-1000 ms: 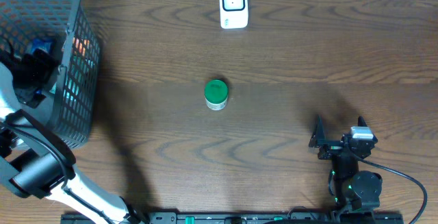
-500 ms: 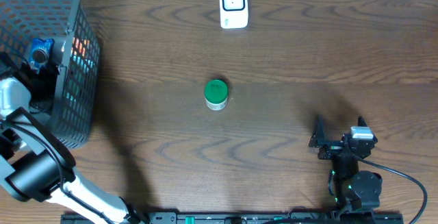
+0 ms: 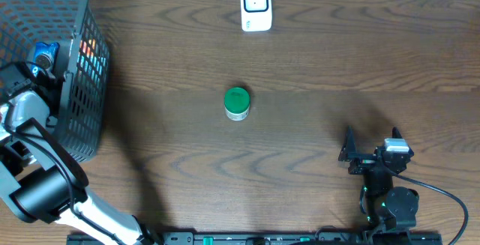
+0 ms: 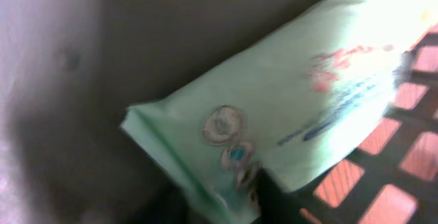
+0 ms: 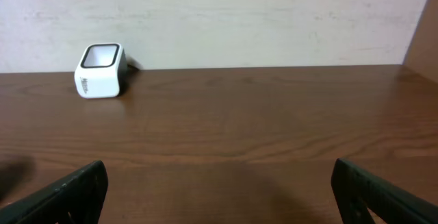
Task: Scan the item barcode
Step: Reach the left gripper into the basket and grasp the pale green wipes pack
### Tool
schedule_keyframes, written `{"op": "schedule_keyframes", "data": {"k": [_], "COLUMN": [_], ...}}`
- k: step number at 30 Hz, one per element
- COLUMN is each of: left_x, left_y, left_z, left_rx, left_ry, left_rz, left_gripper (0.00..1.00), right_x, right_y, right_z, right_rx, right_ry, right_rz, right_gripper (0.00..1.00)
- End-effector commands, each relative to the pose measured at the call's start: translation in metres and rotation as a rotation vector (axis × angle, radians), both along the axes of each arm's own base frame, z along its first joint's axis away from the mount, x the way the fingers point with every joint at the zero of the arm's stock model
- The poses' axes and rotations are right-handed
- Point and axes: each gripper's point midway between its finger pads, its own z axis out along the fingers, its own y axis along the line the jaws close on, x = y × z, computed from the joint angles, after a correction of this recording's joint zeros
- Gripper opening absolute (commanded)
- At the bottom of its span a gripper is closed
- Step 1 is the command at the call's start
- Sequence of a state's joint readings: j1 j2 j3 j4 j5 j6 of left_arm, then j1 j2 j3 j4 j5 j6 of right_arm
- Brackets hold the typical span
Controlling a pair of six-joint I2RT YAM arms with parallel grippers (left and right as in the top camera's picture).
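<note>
1. Tool status, near edge: the right tool (image 5: 219,207) stands wide open and empty over the worktop (image 3: 337,65), well apart from everything.
2. Mid worktop: a green-lidded jar (image 3: 237,103) stands upright, with neither tool near it.
3. Left side: the left tool (image 3: 45,61) is down inside the basket (image 3: 88,95). Its wrist view is blurred, but it is nearly shut; whether it is still closing or already gripping cannot be told.
4. Task's thing: a pale green packet (image 4: 287,107) lies tilted in the basket against the mesh, one corner closest to the wrist camera.
5. Handling, judged: a film pouch, likely light, soft and slick, which should crumple and sag if pinched at a corner. A hold across the sealed end seam appears soundest and leaves the printed faces uncovered. No barcode is visible.
6. Far edge: the scanner (image 3: 256,5) sits alone, well apart from the basket.
</note>
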State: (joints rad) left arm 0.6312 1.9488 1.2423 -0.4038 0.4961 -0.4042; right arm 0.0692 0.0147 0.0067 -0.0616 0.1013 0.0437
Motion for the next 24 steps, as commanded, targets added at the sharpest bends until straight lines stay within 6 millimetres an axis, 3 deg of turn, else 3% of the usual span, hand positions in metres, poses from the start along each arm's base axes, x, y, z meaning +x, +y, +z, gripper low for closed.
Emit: {"op": "schedule_keyframes", "data": {"k": [1,5,9,10,11,13,15,17,20,22,23,24], "left_x": [-0.030,-0.035,-0.035,-0.035,-0.037,-0.045,-0.055,-0.071,-0.084,-0.085,-0.082,-0.077], "left_y": [-0.014,0.004,0.037,0.047,0.059,0.068,0.066,0.051,0.035,0.029,0.026,0.025], "left_z": [-0.047,-0.028,0.036,0.061,0.099,0.161,0.214,0.272,0.305,0.310,0.304,0.297], "left_rx": [-0.076,-0.063,0.017,0.056,0.116,0.213,0.303,0.403,0.460,0.467,0.470,0.483], "left_ry": [0.142,0.119,0.013,-0.034,-0.105,-0.219,-0.317,-0.431,-0.497,-0.509,-0.495,-0.476], "left_rz": [0.017,0.061,0.125,0.144,0.168,0.201,0.216,0.217,0.215,0.204,0.176,0.136], "left_gripper": [0.08,0.07,0.07,0.07,0.07,0.07,0.07,0.07,0.07,0.29,0.66,0.81], "right_x": [0.000,0.000,0.000,0.000,0.000,0.000,0.000,0.000,0.000,0.000,0.000,0.000], "right_y": [-0.001,-0.001,-0.001,-0.001,-0.001,-0.001,-0.001,-0.001,-0.001,-0.001,-0.001,-0.001], "right_z": [-0.001,-0.001,-0.001,-0.001,-0.001,-0.001,-0.001,-0.001,-0.001,-0.001,-0.001,-0.001], "right_rx": [-0.008,-0.008,-0.008,-0.008,-0.008,-0.008,-0.008,-0.008,-0.008,-0.008,-0.008,-0.008], "right_ry": [0.001,0.001,0.001,0.001,0.001,0.001,0.001,0.001,0.001,0.001,0.001,0.001], "right_rz": [-0.002,-0.002,-0.002,-0.002,-0.002,-0.002,-0.002,-0.002,-0.002,-0.002,-0.002,-0.002], "right_gripper": [0.99,0.99,0.99,0.99,0.99,0.99,0.99,0.99,0.99,0.99,0.99,0.99]}}
